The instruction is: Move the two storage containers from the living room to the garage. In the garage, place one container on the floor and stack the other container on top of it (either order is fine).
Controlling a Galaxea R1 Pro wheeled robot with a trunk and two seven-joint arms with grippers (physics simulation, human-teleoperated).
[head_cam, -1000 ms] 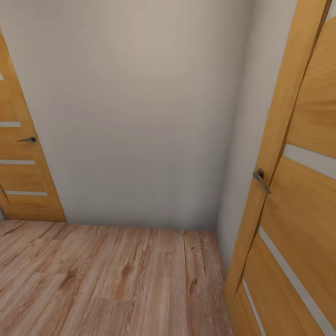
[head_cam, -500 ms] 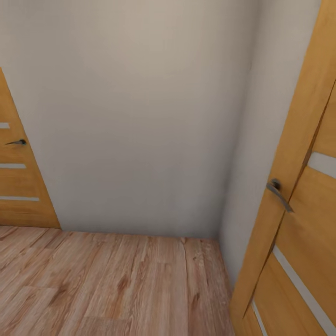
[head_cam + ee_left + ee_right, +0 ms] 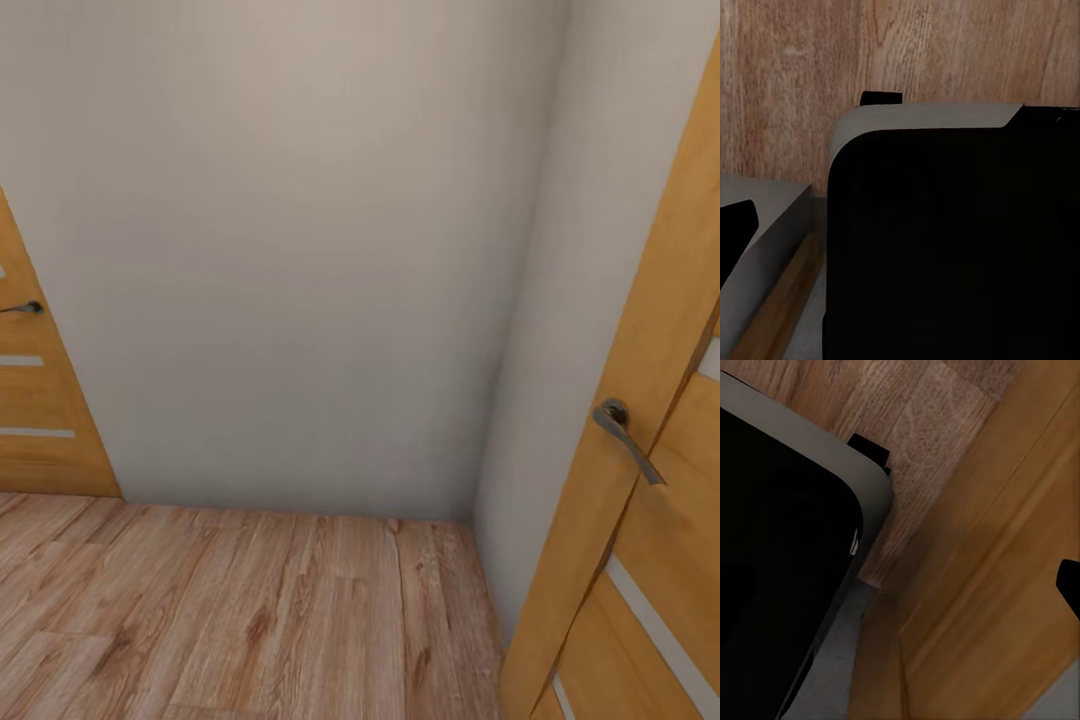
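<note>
We face a plain off-white wall (image 3: 300, 250) meeting a light wood plank floor (image 3: 250, 610) in a corner, with an orange-brown wooden door with frosted strips (image 3: 640, 480) standing close at our right and a second such door (image 3: 40, 400) at the far left. Each door carries a small grey lever handle (image 3: 625, 435). Our wrist views show a black, grey-edged part of our own body (image 3: 945, 240) above the planks, so we cannot tell how either arm's jaws stand, and we cannot tell where the storage containers are.

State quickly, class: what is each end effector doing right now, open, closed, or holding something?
Left end effector: cannot be told from these pictures.
Right end effector: cannot be told from these pictures.
</note>
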